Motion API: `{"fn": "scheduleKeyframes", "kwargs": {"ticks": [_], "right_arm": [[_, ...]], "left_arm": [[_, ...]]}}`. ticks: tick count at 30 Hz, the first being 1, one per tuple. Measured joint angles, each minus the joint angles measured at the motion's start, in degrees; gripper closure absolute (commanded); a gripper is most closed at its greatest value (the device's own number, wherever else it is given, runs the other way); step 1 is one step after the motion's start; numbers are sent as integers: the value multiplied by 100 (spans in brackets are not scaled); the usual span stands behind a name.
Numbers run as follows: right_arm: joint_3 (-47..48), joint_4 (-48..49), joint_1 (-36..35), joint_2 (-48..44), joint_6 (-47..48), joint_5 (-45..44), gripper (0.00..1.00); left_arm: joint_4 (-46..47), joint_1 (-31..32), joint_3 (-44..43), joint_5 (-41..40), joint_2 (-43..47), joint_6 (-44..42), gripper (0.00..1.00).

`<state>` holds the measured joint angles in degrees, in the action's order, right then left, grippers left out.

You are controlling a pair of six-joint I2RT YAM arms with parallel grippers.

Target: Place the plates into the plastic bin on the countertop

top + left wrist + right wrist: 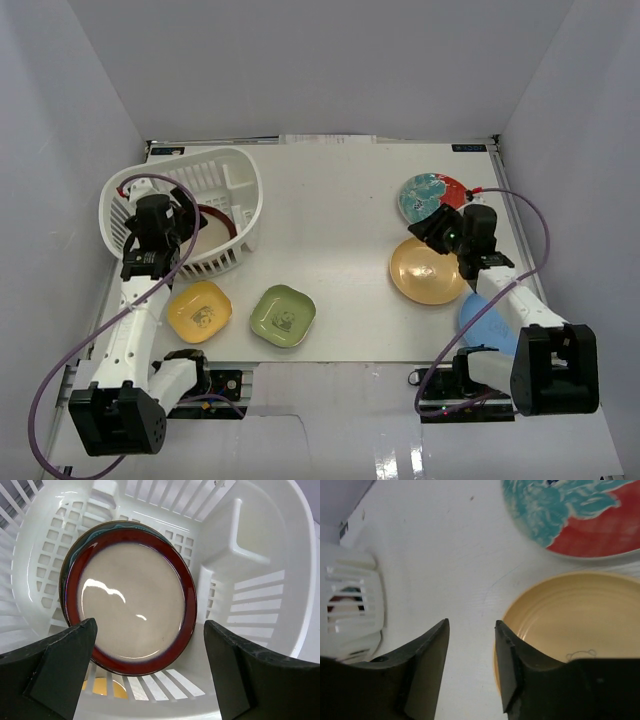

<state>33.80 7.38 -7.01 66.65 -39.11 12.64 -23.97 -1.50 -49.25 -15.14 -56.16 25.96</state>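
Red-rimmed plate (132, 595) lying in plastic bin (245, 178), far-left corner; five plates (283, 315) waiting outside. Left gripper (150, 625), right gripper (471, 625) gaping, empty.

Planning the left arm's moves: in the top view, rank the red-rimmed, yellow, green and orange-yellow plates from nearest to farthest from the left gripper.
From the left gripper:
1. Red-rimmed plate, inside the bin, right at the gripper.
2. Yellow plate, near left.
3. Green plate, near centre.
4. Orange-yellow plate, right side.
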Motion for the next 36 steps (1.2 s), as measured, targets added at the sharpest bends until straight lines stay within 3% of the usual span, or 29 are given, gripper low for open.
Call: {"fn": "scheduleKeyframes", "kwargs": {"ticks": [4, 8, 13, 20, 24, 30, 36], "right_arm": [[271, 20, 1073, 354, -85, -81, 39], [466, 315, 1910, 885, -236, -251, 34], [638, 509, 2153, 1786, -385, -527, 33], [815, 728, 2293, 2817, -673, -643, 36], [1143, 1196, 2328, 3359, -881, -387, 50], [1204, 2017, 2337, 3987, -1381, 111, 92], [1207, 2629, 2358, 3995, -1786, 505, 92]], "left_arm": [[-22, 195, -9, 201, 74, -2, 2], [-107, 809, -251, 1108, 105, -111, 2], [55, 1589, -435, 2671, 354, -297, 2], [461, 2052, -299, 4500, 448, -280, 2], [785, 2323, -52, 5056, 216, -190, 2], [946, 2531, -33, 5206, -328, -155, 2], [820, 2564, -691, 5029, -986, -186, 2]]}}
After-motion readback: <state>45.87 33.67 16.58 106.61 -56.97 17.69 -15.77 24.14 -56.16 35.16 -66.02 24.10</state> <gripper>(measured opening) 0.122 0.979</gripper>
